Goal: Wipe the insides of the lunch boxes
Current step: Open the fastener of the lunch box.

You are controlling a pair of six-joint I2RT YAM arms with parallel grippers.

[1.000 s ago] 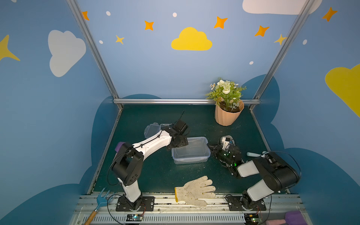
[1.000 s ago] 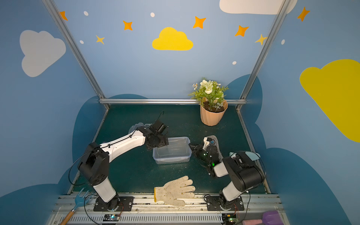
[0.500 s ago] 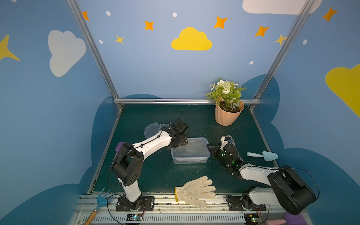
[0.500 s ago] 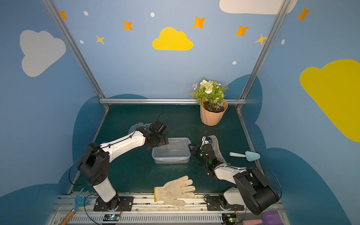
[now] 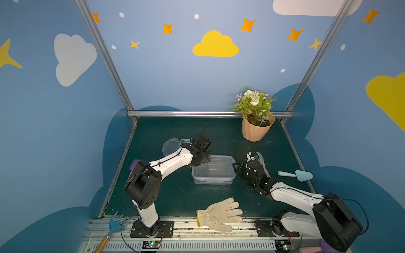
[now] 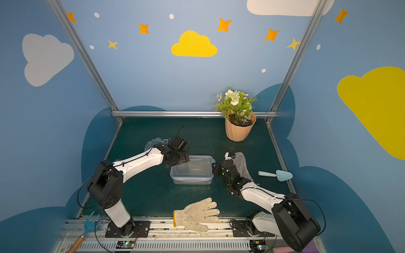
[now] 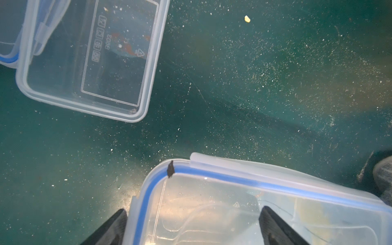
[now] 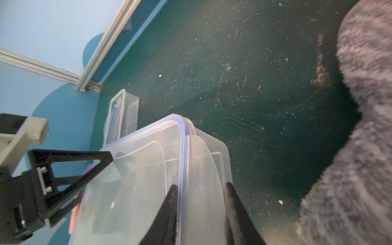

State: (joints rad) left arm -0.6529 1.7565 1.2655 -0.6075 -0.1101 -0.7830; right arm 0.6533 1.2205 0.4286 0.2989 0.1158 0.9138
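The large clear lunch box [image 5: 213, 169] [image 6: 192, 169] stands mid-table with its blue-rimmed lid [image 7: 233, 212] on. My right gripper [image 8: 201, 184] [image 5: 235, 167] is shut on the lid's clip flap at the box's right end. At the left end my left gripper [image 7: 193, 210] is open and straddles the lid's corner, one finger [image 7: 118, 222] outside the wall. The small lunch box [image 7: 89, 63] [image 5: 175, 145] lies open at the back left, with reddish smears inside. A grey cloth [image 8: 360, 127] [image 5: 262, 161] lies just right of my right gripper.
A peach flower pot [image 5: 257, 129] stands at the back right. A white glove [image 5: 219, 213] lies at the front edge, a pale blue trowel [image 5: 295, 175] at the right edge and a blue hand fork [image 5: 114, 223] at the front left. Crumbs cover the green mat [image 7: 254, 84].
My right arm's elbow has dropped low toward the front right, uncovering the trowel, while its gripper stays at the box's right end. The left arm has not moved.
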